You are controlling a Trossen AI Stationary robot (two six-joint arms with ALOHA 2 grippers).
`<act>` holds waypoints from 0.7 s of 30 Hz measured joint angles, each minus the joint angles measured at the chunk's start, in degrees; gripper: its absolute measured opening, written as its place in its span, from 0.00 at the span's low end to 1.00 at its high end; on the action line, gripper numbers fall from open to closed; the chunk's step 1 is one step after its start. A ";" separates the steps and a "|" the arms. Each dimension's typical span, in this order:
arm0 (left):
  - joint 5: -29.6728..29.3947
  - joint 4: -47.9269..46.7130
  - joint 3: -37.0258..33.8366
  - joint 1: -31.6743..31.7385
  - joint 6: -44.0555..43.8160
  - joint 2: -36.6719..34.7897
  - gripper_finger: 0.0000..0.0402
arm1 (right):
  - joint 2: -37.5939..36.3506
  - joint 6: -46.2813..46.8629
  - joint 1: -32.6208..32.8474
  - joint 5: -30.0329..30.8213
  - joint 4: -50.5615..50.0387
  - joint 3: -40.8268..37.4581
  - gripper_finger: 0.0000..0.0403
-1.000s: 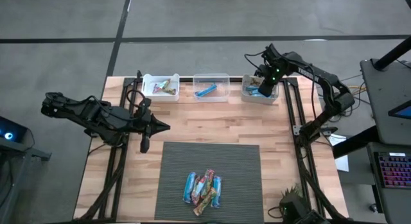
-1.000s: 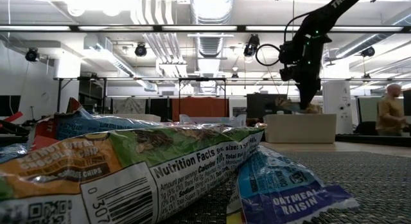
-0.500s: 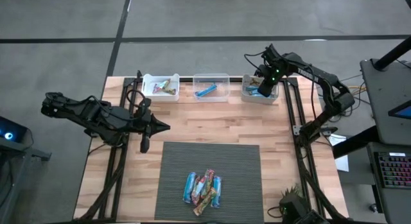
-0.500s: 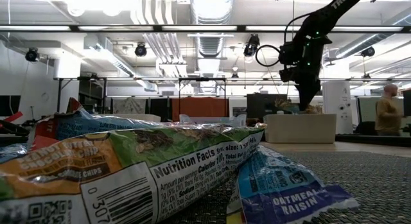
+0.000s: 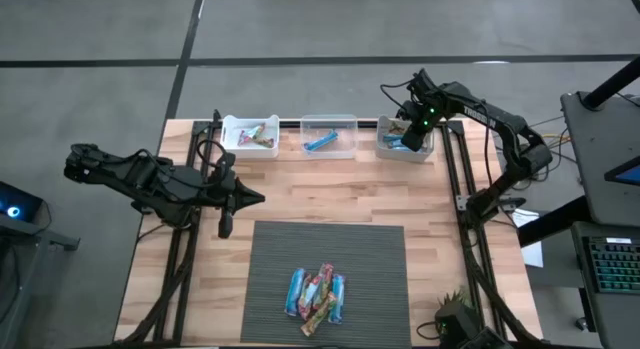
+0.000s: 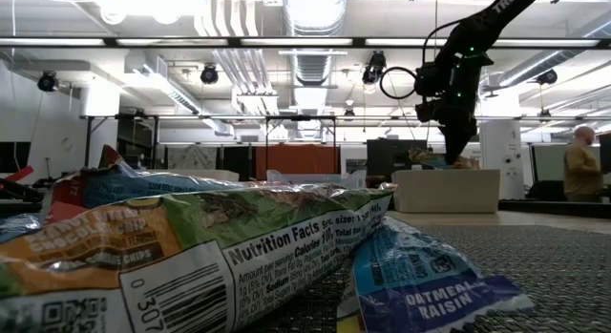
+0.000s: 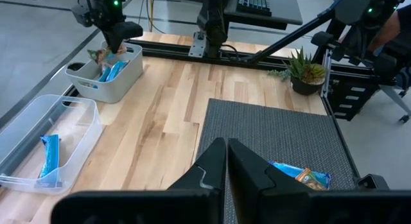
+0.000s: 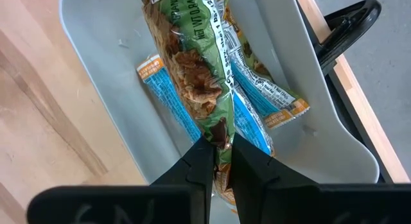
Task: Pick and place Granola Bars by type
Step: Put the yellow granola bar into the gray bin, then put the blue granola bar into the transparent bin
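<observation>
- A green bar [image 8: 192, 76] is pinched in the right gripper [image 8: 217, 161] over the bin [image 5: 404, 149] at the bench's far right corner.
- The left gripper [image 5: 256, 198] is kept closed, empty, near the left edge.
- More bars [image 5: 316, 292] are piled on the mat [image 5: 380, 259].

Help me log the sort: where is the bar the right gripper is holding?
The green-wrapped bar is pinched in the right gripper, hanging over the white bin at the table's far right corner in the high view, above bars already inside.

The right gripper [image 5: 412, 141] has lifted its green bar [image 8: 192, 70] slightly above the right bin [image 5: 392, 149].
</observation>
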 joint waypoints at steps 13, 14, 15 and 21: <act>0.02 0.00 0.00 -0.01 -0.10 0.00 0.00 | 0.00 0.21 0.00 0.03 -0.94 -1.86 0.19; 0.02 0.00 0.00 0.02 -0.10 0.00 0.00 | 0.01 0.44 0.00 0.09 -0.91 -2.05 0.21; 0.02 0.00 0.00 0.01 -0.10 0.00 0.00 | 0.02 0.76 0.00 0.30 -0.82 -2.19 0.24; 0.02 0.02 0.00 0.00 -0.08 0.00 0.00 | 0.02 1.57 -0.02 0.65 -0.74 -2.47 0.34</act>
